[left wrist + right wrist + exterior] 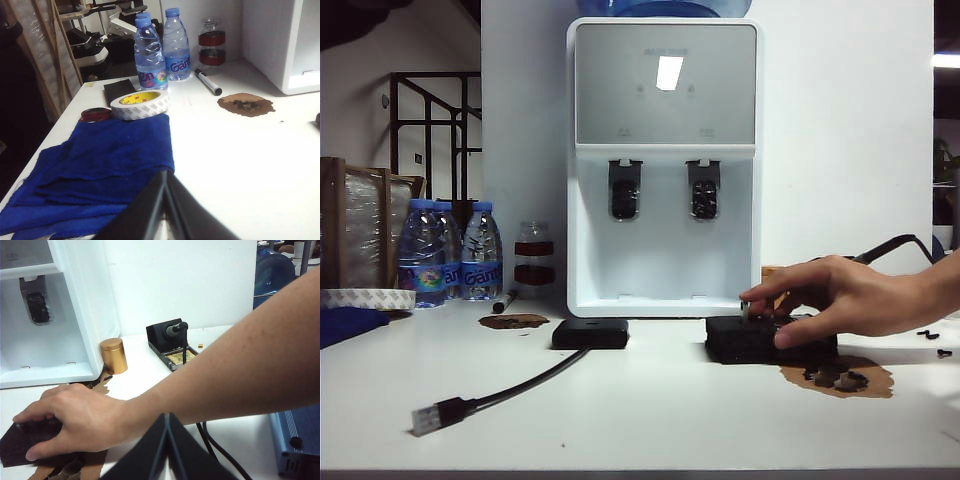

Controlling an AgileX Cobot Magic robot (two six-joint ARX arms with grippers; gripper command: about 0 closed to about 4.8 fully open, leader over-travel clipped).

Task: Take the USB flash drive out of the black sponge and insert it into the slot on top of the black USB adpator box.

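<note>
A person's hand (840,300) rests on the black sponge (760,342) at the right of the table, covering much of it. Its fingertips pinch a small silver piece, apparently the USB flash drive (744,307), standing at the sponge's top. The right wrist view shows the same hand (80,415) over the sponge (20,442). The black USB adaptor box (590,333) lies flat to the left, its cable ending in a silver plug (428,417); I cannot make out the slot. My left gripper (166,173) is shut and empty above a blue cloth. My right gripper (167,415) is shut and empty in front of the person's forearm.
A white water dispenser (665,160) stands at the back. Water bottles (445,250), a jar (534,255), a marker (209,83), a tape roll (140,104) and the blue cloth (100,170) crowd the left. A gold can (113,356), a soldering stand (170,342) and a blue box (300,435) sit on the right.
</note>
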